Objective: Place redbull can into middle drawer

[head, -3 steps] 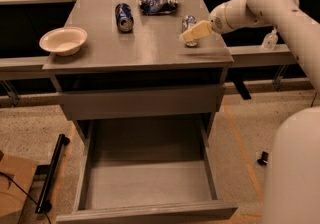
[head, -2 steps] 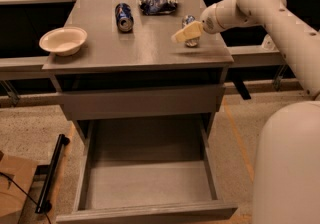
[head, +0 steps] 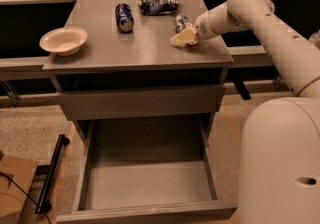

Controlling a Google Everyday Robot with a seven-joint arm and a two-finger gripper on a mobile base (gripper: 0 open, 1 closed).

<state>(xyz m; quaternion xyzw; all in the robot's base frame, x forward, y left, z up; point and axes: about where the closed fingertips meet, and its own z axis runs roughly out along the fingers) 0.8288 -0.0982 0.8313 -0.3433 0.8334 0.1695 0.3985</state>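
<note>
The redbull can [head: 181,22] is on the table [head: 145,48], toward the far right side, near a blue-and-white snack bag [head: 157,4]. The gripper [head: 184,38] is low over the table, just at the can's near end. Whether it is spread or closed I cannot tell. The middle drawer [head: 145,183] stands pulled out below, with its floor bare. A dark-blue can [head: 124,17] and a bowl [head: 63,40] are also on the table.

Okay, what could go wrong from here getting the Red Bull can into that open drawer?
The gripper is close beside the redbull can near the tabletop's right edge, so a bump might roll the can off or into the snack bag. The middle drawer lies open well below the tabletop, so letting go too high could bounce the can out. The dark-blue can might be grabbed by mistake.
</note>
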